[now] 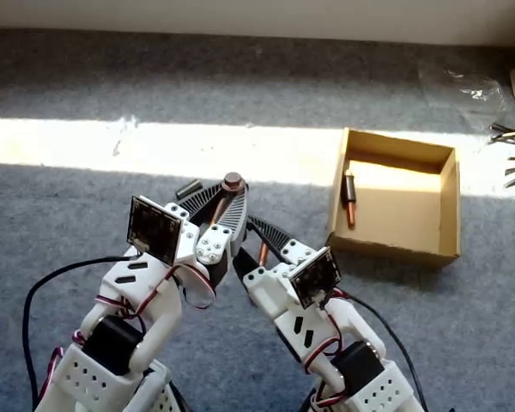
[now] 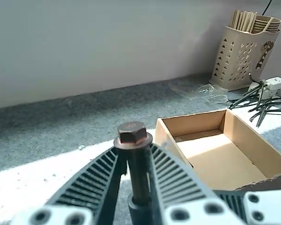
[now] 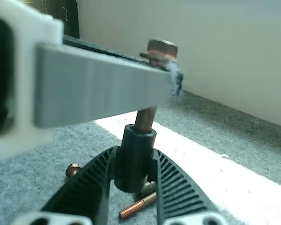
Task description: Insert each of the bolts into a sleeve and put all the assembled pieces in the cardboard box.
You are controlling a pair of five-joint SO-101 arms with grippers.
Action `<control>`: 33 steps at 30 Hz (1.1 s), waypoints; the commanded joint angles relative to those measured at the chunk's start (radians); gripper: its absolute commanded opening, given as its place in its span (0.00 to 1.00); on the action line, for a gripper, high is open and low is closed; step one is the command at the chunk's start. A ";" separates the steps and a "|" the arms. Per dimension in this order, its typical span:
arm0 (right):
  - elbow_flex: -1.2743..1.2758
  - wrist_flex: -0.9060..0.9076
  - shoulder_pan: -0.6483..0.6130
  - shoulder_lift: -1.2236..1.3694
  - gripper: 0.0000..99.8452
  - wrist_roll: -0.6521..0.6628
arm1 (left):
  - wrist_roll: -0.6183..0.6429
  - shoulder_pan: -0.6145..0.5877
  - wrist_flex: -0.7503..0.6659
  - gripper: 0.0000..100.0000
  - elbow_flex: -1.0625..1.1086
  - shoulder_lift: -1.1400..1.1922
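My left gripper (image 2: 133,152) is shut on a copper bolt (image 2: 132,134), hex head up; in the high view the bolt's head (image 1: 232,182) shows at the left gripper's (image 1: 229,196) tips. The bolt's shaft (image 3: 145,119) goes down into a dark sleeve (image 3: 133,157), on which my right gripper (image 3: 133,164) is shut. Both grippers meet left of the cardboard box (image 1: 451,206), which holds one assembled piece (image 1: 349,199). The left arm's finger crosses the right wrist view as a grey bar.
A loose dark sleeve (image 1: 187,189) lies on the grey carpet beside the left gripper. Loose bolts (image 3: 138,206) lie on the carpet under the right gripper. A beige basket (image 2: 243,47), cables (image 2: 264,96) and a plastic bag (image 1: 463,86) sit beyond the box.
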 commanded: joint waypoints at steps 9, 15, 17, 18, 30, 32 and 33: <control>0.102 -0.004 0.008 -0.021 0.00 -0.002 | -0.012 -0.062 0.098 0.01 -0.005 0.010; 0.102 -0.004 0.008 -0.021 0.00 -0.002 | -0.018 0.010 0.094 0.01 0.005 0.010; 0.102 -0.005 0.008 -0.021 0.00 -0.005 | -0.018 0.019 0.092 0.01 0.024 0.010; 0.102 -0.005 0.008 -0.021 0.00 -0.005 | -0.018 0.019 0.092 0.01 0.038 0.010; 0.102 -0.005 0.008 -0.021 0.00 -0.003 | -0.021 0.012 0.091 0.15 0.067 0.010; 0.102 -0.005 0.008 -0.021 0.00 -0.003 | -0.021 0.012 0.091 0.21 0.067 0.010; 0.102 -0.005 0.008 -0.021 0.00 -0.003 | -0.021 0.012 0.091 0.23 0.067 0.010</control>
